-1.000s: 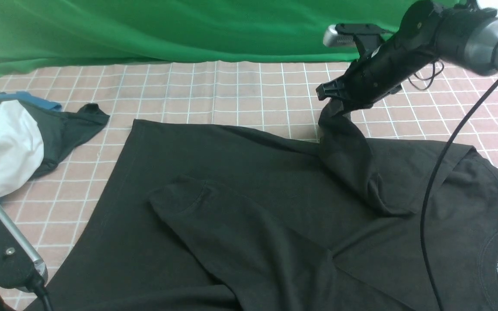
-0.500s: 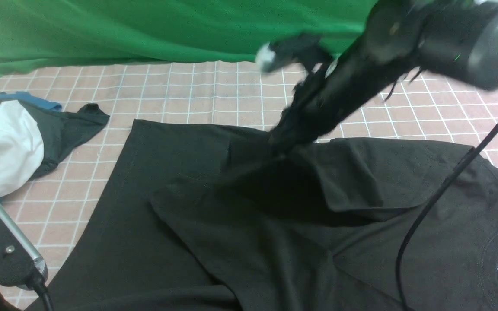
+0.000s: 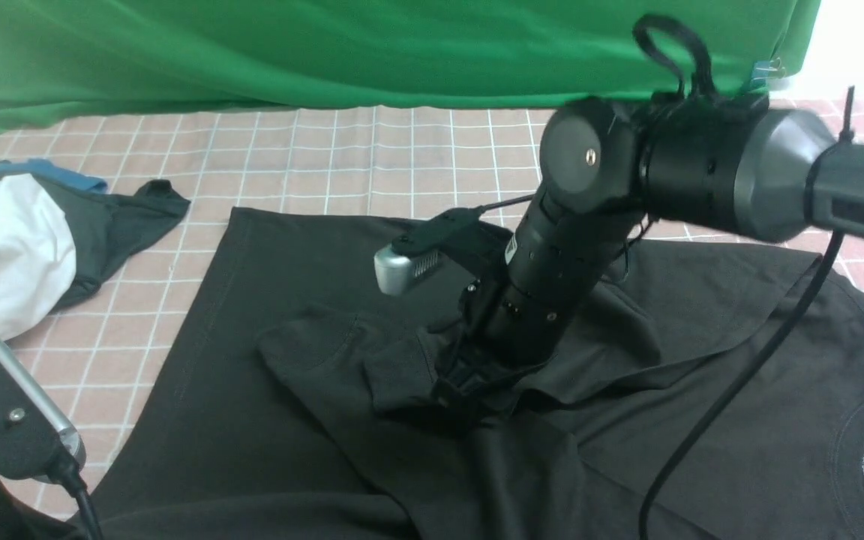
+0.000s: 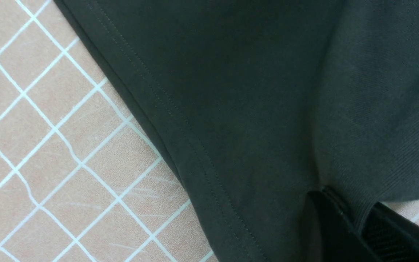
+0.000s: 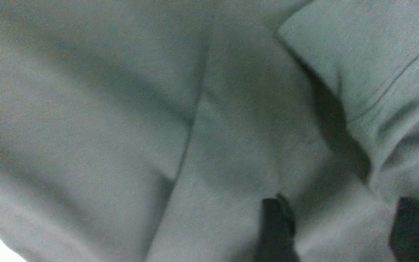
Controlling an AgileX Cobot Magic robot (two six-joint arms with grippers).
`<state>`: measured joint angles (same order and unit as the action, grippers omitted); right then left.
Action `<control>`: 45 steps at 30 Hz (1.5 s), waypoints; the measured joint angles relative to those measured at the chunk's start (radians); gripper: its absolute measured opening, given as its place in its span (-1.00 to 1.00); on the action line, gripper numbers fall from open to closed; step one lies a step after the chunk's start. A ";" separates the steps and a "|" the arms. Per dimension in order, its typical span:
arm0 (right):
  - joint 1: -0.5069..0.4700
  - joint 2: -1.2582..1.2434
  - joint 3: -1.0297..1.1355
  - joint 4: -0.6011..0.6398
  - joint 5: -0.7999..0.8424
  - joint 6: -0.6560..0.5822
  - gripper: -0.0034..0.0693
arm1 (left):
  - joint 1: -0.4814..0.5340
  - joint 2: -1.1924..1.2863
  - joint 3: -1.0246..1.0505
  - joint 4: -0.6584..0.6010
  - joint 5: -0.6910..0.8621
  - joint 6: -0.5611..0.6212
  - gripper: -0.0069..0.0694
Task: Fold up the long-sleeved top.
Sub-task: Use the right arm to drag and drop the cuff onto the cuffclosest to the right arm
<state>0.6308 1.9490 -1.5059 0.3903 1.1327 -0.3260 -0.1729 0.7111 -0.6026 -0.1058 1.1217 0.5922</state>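
the long-sleeved top lies spread on the desk across the frame's lower centre and right, the right tool with jaws apart over its sleeve at centre, the left tool clamped on its cloth.

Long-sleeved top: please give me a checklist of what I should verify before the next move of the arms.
1. Jaws of the right pincer stand apart: ok.
2. Its fingers are free of the long-sleeved top: cannot tell.
3. The sleeve below it lies across the body: ok, but bunched.
4. The left pincer is shut on the fabric: ok.
5. The white garment lies apart from the top: ok.
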 joint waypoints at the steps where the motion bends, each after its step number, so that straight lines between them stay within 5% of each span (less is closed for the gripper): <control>1: 0.002 -0.005 -0.011 -0.001 0.004 0.022 0.38 | 0.000 0.000 0.000 0.000 0.000 0.000 -0.73; 8: 0.112 -0.005 -0.039 -0.072 -0.191 0.069 0.25 | 0.000 0.000 0.000 -0.005 0.001 0.000 -0.73; 14: 0.180 0.079 -0.039 -0.239 -0.377 0.115 0.41 | 0.000 0.000 0.000 -0.014 0.001 0.000 -0.73; 27: 0.183 0.174 -0.039 -0.287 -0.371 0.180 0.39 | 0.000 0.000 0.000 -0.018 0.001 0.000 -0.73; 30: 0.185 0.174 -0.039 -0.289 -0.369 0.180 0.26 | 0.000 0.000 0.000 -0.019 0.001 0.000 -0.73; 37: 0.187 0.160 -0.039 -0.291 -0.325 0.164 -0.49 | 0.000 0.000 0.000 -0.022 0.002 0.000 -0.73; 45: 0.187 0.100 -0.039 -0.293 -0.310 0.154 -0.60 | 0.000 0.000 0.000 -0.022 0.003 0.000 -0.73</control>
<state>0.8176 2.0493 -1.5451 0.0974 0.8227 -0.1725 -0.1729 0.7111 -0.6026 -0.1283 1.1244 0.5922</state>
